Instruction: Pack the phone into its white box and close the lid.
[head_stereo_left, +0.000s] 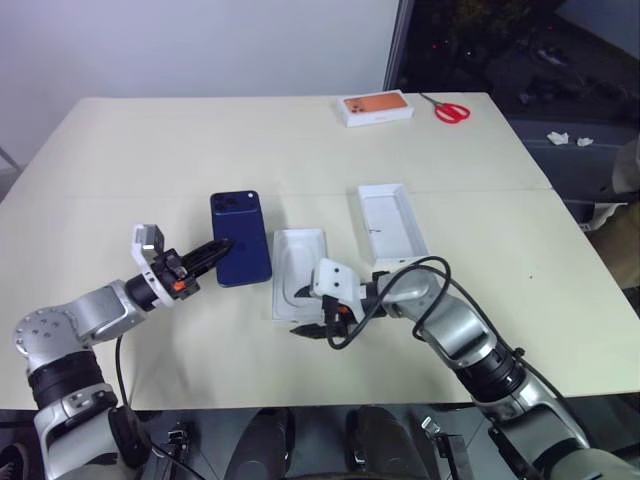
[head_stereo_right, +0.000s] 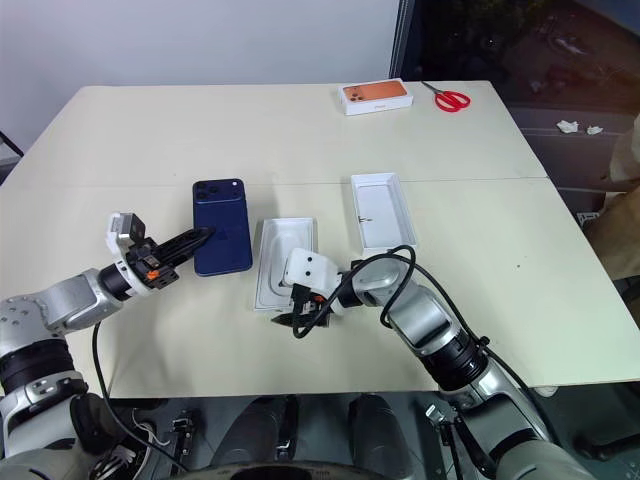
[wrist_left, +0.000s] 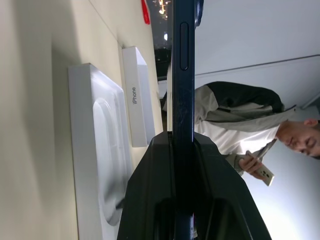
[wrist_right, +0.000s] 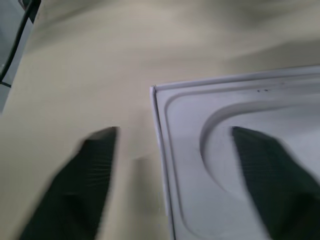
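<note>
The dark blue phone (head_stereo_left: 241, 236) is held flat just above the table, left of centre. My left gripper (head_stereo_left: 212, 250) is shut on its near left edge, and the left wrist view shows the phone (wrist_left: 183, 60) edge-on between the fingers. The lid (head_stereo_left: 392, 222) lies open side up, plain white inside, right of centre. Between phone and lid lies a white insert tray (head_stereo_left: 298, 270) with an oval recess. My right gripper (wrist_right: 172, 132) stands open astride the tray's near corner. One finger is over the table and the other over the recess. The white box holds the tray.
An orange-topped white box (head_stereo_left: 378, 108) and red scissors (head_stereo_left: 452, 110) sit at the table's far right edge. A person (wrist_left: 240, 125) holding a small device shows beyond the table in the left wrist view. A black cable (head_stereo_left: 400, 285) loops over my right wrist.
</note>
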